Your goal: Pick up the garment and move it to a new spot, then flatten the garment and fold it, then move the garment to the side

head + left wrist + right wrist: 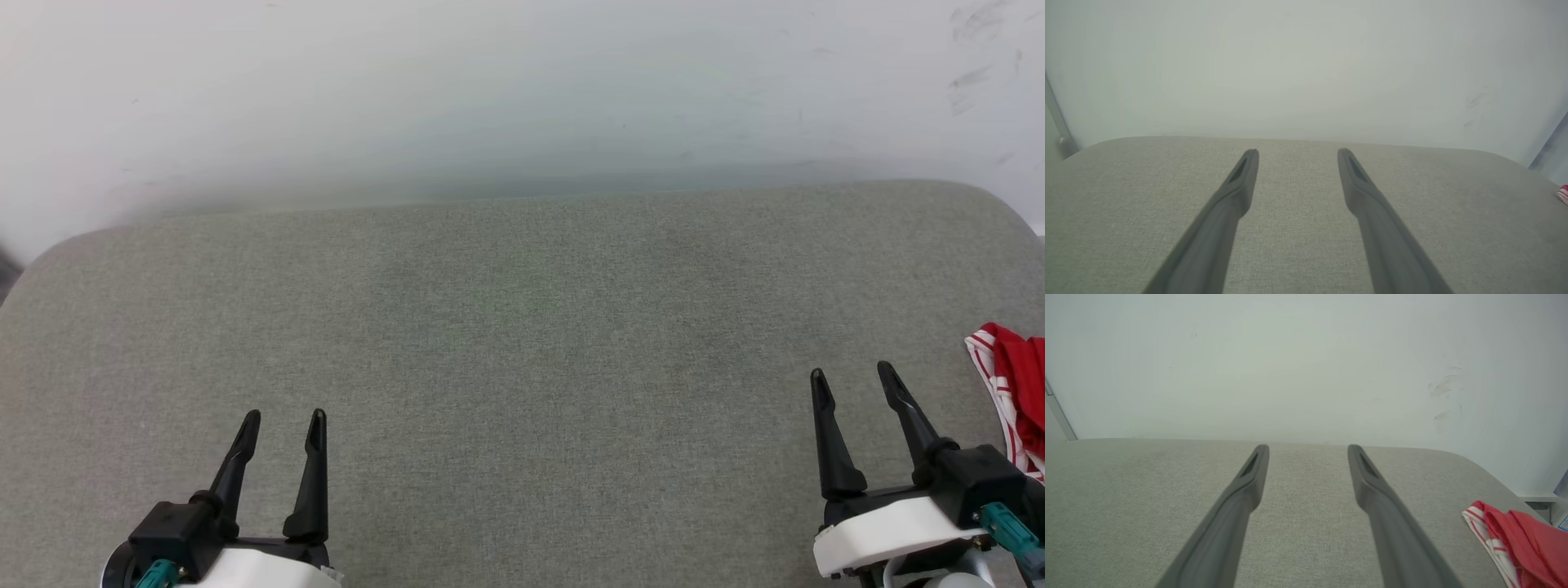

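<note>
The garment (1019, 392), red with red-and-white striped trim, lies bunched at the right edge of the grey fabric surface (522, 343), partly cut off by the frame. In the right wrist view the garment (1519, 543) sits at the lower right, beside my fingers. A sliver of the garment (1564, 194) shows at the far right of the left wrist view. My right gripper (853, 376) stands open just left of the garment, not touching it. At the lower left my left gripper (284, 418) is open and holds nothing.
A white wall (522, 90) rises right behind the surface's rounded back edge. The grey surface stretches wide between the two grippers. A small white ledge (1535, 497) shows past the surface's right corner.
</note>
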Robot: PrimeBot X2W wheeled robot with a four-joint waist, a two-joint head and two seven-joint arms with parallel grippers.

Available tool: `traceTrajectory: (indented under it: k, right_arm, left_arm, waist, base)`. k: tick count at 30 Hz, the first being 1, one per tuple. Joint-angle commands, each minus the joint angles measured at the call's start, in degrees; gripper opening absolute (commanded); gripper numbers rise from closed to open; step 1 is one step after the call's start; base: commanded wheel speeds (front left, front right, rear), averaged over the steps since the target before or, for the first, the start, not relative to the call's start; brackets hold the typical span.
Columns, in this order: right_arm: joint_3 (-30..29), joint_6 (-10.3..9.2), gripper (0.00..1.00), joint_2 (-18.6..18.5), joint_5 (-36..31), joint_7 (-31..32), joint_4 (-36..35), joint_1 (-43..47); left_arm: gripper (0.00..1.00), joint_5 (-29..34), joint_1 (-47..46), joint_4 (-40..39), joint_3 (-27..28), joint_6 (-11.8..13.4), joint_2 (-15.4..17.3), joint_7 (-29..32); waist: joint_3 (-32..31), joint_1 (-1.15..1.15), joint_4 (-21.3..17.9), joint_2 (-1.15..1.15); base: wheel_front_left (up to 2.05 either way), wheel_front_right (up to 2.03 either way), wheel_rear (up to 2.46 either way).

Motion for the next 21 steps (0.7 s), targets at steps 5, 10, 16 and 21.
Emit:
traceTrajectory:
  k: [5,10,16,21]
  right_arm:
    - [0.3,-0.04,1.0,0.3,0.1,-0.5,0.3,0.1]
    - [0.5,-0.04,1.0,0.3,0.3,-0.8,0.5,-0.2]
    - [0.4,0.0,0.0,0.0,3.1,0.2,2.0,0.1]
    - [0.1,0.0,0.0,0.0,9.4,1.7,2.4,-0.3]
  left_arm:
    - [1.0,-0.5,0.5,0.7,0.4,-0.1,-0.1,-0.1]
    - [1.0,-1.1,0.1,1.1,0.5,-0.1,-0.1,-0.1]
    - [0.0,-3.7,0.2,2.3,0.1,0.0,-0.3,0.6]
    - [0.0,-9.4,-0.7,3.0,0.3,0.1,-0.3,2.0]
  waist:
    - [0.0,0.0,0.0,0.0]
    - [0.1,0.0,-0.1,0.0]
    - [0.2,0.0,-0.1,0.0]
    - [0.2,0.0,0.0,0.0]
  base:
    - [0.0,0.0,0.0]
    - [0.0,0.0,0.0]
    - [0.0,0.0,0.0]
    - [0.0,0.0,0.0]
